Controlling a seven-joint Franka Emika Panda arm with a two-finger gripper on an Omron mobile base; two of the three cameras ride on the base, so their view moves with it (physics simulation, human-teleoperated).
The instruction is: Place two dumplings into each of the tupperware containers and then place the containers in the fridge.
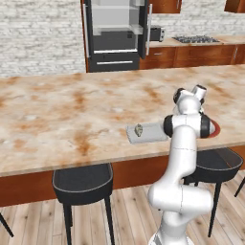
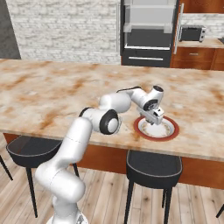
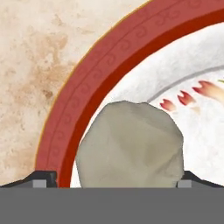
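On the white floor of the red-rimmed dish (image 3: 87, 87), just inside its rim, lies a grey-tan dumpling (image 3: 131, 146); the hand view shows it between the two dark fingertips (image 3: 41, 178), which stand wide apart on either side of it, so the pincer is open and not closed on the lump. Whether the tips touch the dumpling cannot be told. From the right base view the gripper (image 2: 155, 120) hangs low over the dish (image 2: 173, 131), which sits near the front edge of the marble counter (image 2: 52, 92). Beside the dish, further along that same front edge, a pale tupperware container (image 1: 153, 134) lies flat with another dumpling (image 1: 139, 129) resting in its end away from the dish. Beyond the counter, well apart from the dish, the dark fridge (image 1: 117, 36) stands with its doors open, pale shelves showing inside. Below the counter edge near the dish stand dark stools (image 1: 82, 184).
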